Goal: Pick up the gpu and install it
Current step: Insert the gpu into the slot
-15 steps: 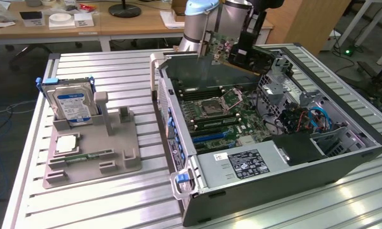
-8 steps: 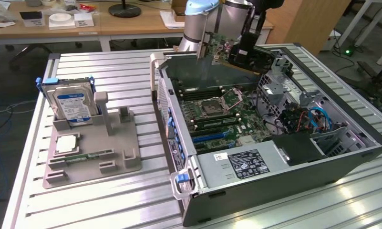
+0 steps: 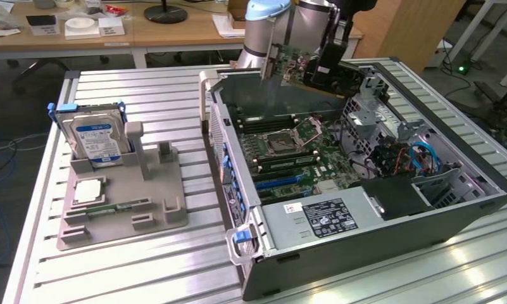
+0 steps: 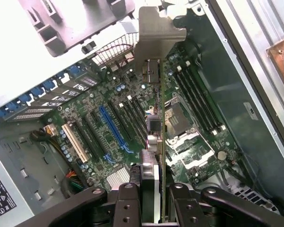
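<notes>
gripper is clamping the gpu, hanging it in the upper middle of the exterior view, above the open PC case. From the wrist its long edge is running at a clear angle to the blue expansion slot, which is sitting off to one side, not underneath

You have the gpu tilted in mid-air above the far end of the open computer case. It is a thin card with a pale metal bracket at one end.
</notes>
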Motion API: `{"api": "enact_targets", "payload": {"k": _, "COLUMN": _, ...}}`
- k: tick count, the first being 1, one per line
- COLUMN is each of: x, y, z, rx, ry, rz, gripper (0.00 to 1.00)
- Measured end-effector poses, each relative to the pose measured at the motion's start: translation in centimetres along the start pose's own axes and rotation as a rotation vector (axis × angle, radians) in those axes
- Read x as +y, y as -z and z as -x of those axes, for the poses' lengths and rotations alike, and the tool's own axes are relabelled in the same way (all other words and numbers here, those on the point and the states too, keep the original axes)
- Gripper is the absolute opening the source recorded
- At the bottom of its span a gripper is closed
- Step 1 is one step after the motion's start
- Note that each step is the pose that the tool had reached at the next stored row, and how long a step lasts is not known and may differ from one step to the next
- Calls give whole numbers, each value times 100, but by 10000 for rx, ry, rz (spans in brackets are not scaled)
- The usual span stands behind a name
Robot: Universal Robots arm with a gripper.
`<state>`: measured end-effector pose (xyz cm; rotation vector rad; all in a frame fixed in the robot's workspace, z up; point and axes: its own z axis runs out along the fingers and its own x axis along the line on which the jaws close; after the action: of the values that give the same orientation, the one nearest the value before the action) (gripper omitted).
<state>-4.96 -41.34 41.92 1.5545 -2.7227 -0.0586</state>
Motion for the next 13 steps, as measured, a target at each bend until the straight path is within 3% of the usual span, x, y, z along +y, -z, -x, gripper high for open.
{"api": "enact_targets", "payload": {"k": 13, "x": 0, "y": 0, "z": 0, "rx": 36, "ry": 995, "rz": 13, "gripper": 28}}
